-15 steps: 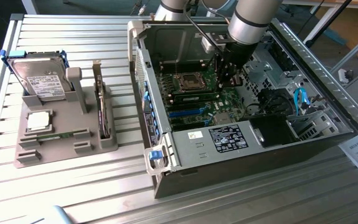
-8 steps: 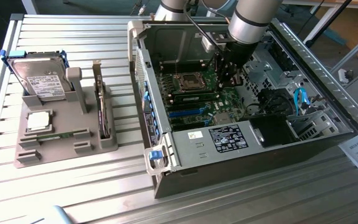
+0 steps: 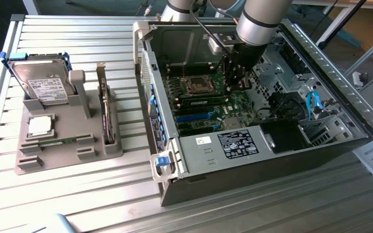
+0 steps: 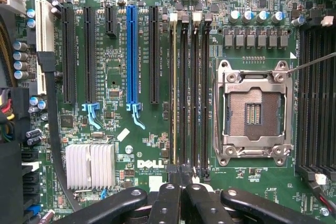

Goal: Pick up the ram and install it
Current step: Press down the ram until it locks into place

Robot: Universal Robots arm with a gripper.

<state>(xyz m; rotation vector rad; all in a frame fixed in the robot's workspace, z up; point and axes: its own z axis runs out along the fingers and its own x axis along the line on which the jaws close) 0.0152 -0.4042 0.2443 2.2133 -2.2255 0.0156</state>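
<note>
Jaws clenched, empty; gripper (image 4: 181,195) hung inside computer case (image 3: 342,63).
One ram (image 4: 174,90) sat edge-on in motherboard (image 4: 118,72) slot beside processor socket (image 4: 254,111).

Arm (image 3: 259,24) reaches down into open PC case (image 3: 342,68), wrist over motherboard (image 3: 206,99) just past CPU socket (image 3: 198,85). Parts tray (image 3: 63,155) well apart from it, one ram (image 3: 57,142) lying there.

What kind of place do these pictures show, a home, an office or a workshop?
Probably a robotics lab or test workshop for computer assembly. An open PC case lies on a slatted metal table, a grey fixture holds loose parts such as a hard drive, and a robot arm reaches into the case.
</note>
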